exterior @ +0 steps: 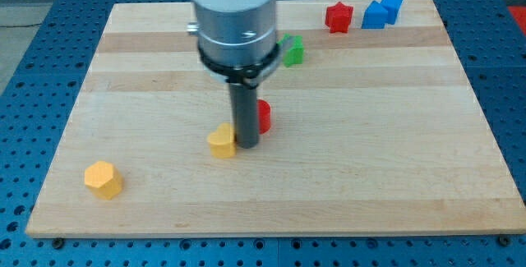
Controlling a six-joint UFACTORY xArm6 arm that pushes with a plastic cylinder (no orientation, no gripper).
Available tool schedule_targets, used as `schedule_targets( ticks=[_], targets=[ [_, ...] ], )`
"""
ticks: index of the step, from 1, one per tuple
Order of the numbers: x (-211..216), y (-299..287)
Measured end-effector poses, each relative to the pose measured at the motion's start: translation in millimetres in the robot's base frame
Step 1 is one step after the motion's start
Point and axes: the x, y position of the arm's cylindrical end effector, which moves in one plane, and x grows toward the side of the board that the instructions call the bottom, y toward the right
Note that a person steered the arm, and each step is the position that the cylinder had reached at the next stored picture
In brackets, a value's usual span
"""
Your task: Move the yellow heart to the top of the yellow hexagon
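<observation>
A: So, where is my tip [246,145] sitting right now?

B: It is resting on the bench [370,135] near the middle; the yellow heart [222,141] is lying just at its left in the view, touching it or nearly so; a red block [264,117] is peeking out from behind the rod on the right, its shape hidden.

A: And the yellow hexagon [103,178]?

B: It is sitting well apart, toward the view's bottom left; the heart is lying up and to the right of it.

A: Anything about jaws?

B: This arm is carrying none, only the rod; a green block [293,51] is showing beside the arm's body; a red block [338,17] and two blue blocks [383,11] are clustering at the view's top right.
</observation>
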Motion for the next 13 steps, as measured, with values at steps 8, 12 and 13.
schedule_targets(
  ticks=[8, 12, 13],
  targets=[
    [27, -157],
    [11, -184],
    [-41, -165]
  ],
)
